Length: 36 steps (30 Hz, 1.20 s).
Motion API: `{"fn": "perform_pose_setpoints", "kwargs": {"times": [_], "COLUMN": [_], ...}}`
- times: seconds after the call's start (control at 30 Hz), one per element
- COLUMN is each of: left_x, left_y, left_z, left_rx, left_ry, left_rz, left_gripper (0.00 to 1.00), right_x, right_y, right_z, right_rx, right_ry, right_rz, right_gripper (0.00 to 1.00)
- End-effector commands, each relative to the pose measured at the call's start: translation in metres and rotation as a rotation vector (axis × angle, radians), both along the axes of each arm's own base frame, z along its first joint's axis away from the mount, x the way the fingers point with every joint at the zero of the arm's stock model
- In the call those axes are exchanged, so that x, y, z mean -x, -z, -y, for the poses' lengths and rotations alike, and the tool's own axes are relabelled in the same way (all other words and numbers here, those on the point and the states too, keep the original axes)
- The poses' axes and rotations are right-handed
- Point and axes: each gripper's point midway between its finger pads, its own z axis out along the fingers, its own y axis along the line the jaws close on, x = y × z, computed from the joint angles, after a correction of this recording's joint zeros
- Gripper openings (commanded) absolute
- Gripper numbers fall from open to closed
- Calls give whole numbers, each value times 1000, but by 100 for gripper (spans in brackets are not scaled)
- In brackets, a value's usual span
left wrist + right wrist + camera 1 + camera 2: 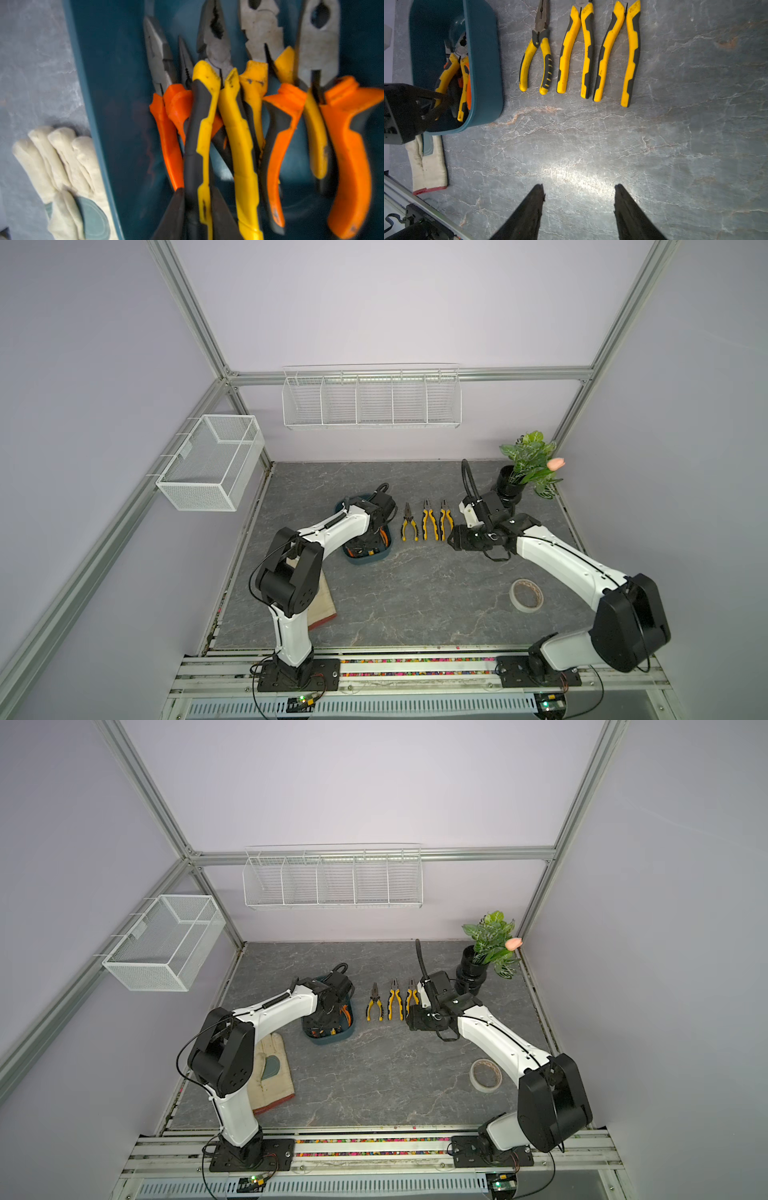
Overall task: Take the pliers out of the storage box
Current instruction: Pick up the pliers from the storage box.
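The pliers are hand tools with dull grey metal jaws and moulded two-tone grips, some yellow-and-black, some orange-and-black. Three yellow-and-black ones lie flat in a row on the grey, stone-patterned table (675, 145), between the storage box (485, 62) and the right arm. The slim long-nose pair (540, 33) is nearest the box, then come a middle pair (586, 41) and an outer pair (632, 52), near each other but apart. Their long axes run parallel, front to back across the table, with the jaws toward the back wall and the handle ends toward the arm bases. The rest sit in the storage box, a dark teal tub with rounded corners and low walls, standing beside the row on the left arm's side. They are heaped side by side and overlapping along the tub's length, with their jaws toward its far end too. The left gripper (197, 193) reaches down into the tub, its fingers clamped on one black-and-yellow handle of the gripped pair (204, 124), toward the handle's end; that wrist view is somewhat blurred. The right gripper (578, 187) hangs over bare table near the row's handle ends, its fingers spread wide with nothing between them. A pale work glove (428, 166) lies just beside the tub's near end
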Motion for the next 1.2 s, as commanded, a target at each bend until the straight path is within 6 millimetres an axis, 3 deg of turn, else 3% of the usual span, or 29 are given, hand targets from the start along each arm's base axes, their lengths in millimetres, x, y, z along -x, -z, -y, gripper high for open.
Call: {"fn": "perform_pose_setpoints", "kwargs": {"times": [0.0,0.2,0.43,0.63,0.77,0.93,1.17], "left_x": [3,3,2,10,18,28,36], "left_y": [11,-2,-61,-110,-114,-113,-117], "left_z": [-6,-8,-7,-2,1,11,43], "left_rx": [-27,-19,83,217,216,229,234], "left_ry": [-12,-7,34,111,174,243,386], "left_rz": [-16,17,181,326,364,423,519], "left_gripper": [0,0,0,0,0,0,0], "right_x": [-1,-4,-9,-21,-30,-41,-71], "right_y": [-2,0,-5,-31,-53,-67,-92], "right_z": [-4,-8,-17,-29,-50,-82,-89], "right_rx": [-33,-36,26,34,-14,-82,-28], "right_ry": [5,6,-25,-44,-70,-107,-81], "right_rz": [11,0,16,62,51,17,24], "right_gripper": [57,56,54,54,55,55,56]}}
